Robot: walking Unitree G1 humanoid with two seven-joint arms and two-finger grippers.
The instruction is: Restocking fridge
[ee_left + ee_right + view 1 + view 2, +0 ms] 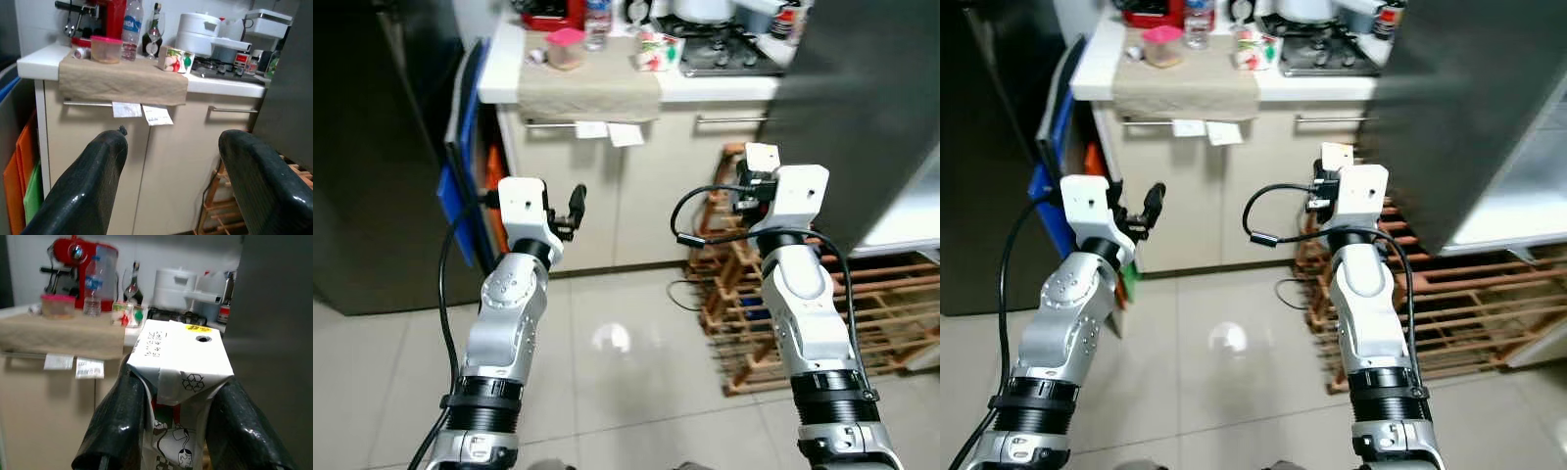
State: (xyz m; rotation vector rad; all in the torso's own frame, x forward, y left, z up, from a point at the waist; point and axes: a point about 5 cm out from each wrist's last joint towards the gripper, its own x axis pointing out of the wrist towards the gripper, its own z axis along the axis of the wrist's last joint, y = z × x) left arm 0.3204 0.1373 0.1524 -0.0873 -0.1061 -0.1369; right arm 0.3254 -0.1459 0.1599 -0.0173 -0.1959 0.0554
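Observation:
My right gripper (751,188) is raised at chest height and shut on a white carton (180,363) with a recycling mark and a round spout hole on top. The carton (762,157) stands upright between the two black fingers (120,421), just left of a dark grey fridge door (862,98). A white fridge shelf edge (911,220) shows behind that door. My left gripper (574,208) is held up level with it on the left. It is open and empty, and it points at the cream cabinet (161,161).
A counter (705,88) with a beige cloth (589,88) carries a pink-lidded tub (565,47), a water bottle (131,29), a small printed carton (656,51) and a gas hob (729,49). A wooden rack (881,304) stands on the floor at right. A dark tall appliance (372,157) is at left.

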